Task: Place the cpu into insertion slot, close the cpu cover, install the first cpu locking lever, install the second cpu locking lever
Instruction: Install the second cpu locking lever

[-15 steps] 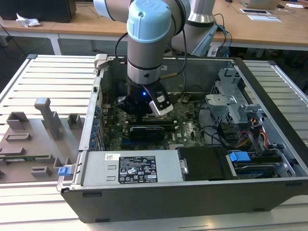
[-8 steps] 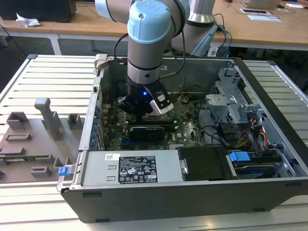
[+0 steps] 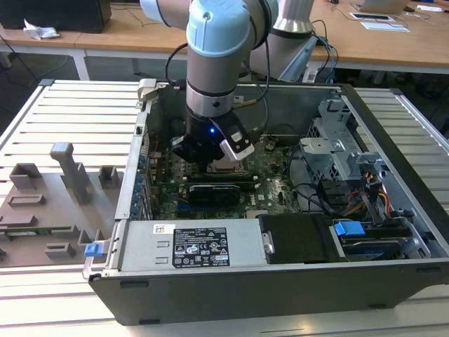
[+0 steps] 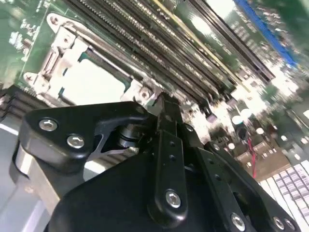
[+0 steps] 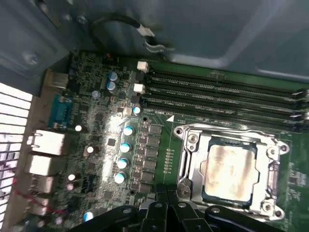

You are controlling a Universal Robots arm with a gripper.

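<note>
The arm reaches down into the open computer case (image 3: 393, 203), and its gripper (image 3: 210, 160) hangs low over the green motherboard (image 3: 277, 193), just above the socket area near the middle of the board in the exterior view. The cpu (image 5: 228, 170) already sits in the insertion slot (image 5: 210, 195), its dull silver top showing through the window of the cpu cover (image 5: 193, 164), which lies flat over it; in the second wrist view the same chip (image 4: 91, 84) appears as a pale square inside the metal frame (image 4: 48, 67). From the chip, the long black memory slots (image 5: 227, 94) run past at about twelve o'clock in the first wrist view, and a column of small round capacitors (image 5: 126, 147) stands at about nine o'clock. The gripper's black fingers (image 5: 166, 212) sit at about seven o'clock from the chip, close to the frame's corner, and appear drawn together with nothing between them; in the second wrist view the fingers (image 4: 166, 145) also meet at a narrow tip just beside the frame. At the case's near edge, at six o'clock from the gripper in the exterior view, lies the grey power supply box (image 3: 189, 246) with a black label.
</note>
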